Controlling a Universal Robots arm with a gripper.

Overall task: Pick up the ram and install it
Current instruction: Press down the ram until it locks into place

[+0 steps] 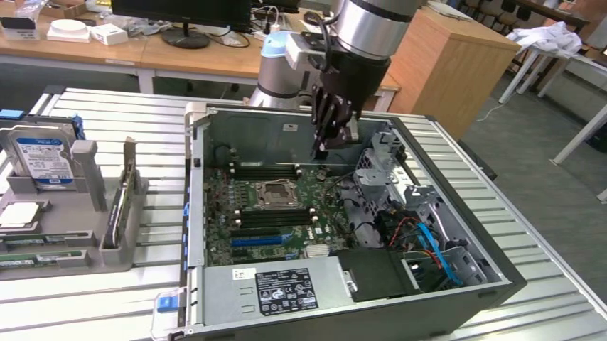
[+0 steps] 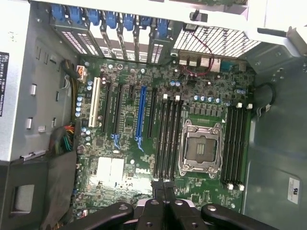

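Showing green across the motherboard (image 2: pixel 124 67); on it, gleaming silver around the CPU socket (image 2: pixel 200 152), running blue down one expansion slot (image 2: pixel 140 115), white down the end slot (image 2: pixel 95 103), striping black along the memory slots (image 2: pixel 168 139).

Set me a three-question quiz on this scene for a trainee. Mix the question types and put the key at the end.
1. True or false: the gripper hangs directly above the hard drive.
2. Choose one. The CPU socket on the motherboard is: A, covered by a fan cooler; B, bare, with no cooler on it; C, buried under cables.
3. Fill in the blank: the hard drive stands on the exterior view's ____ of the computer case.

Key
1. False: it hangs over the open computer case.
2. B.
3. Left.
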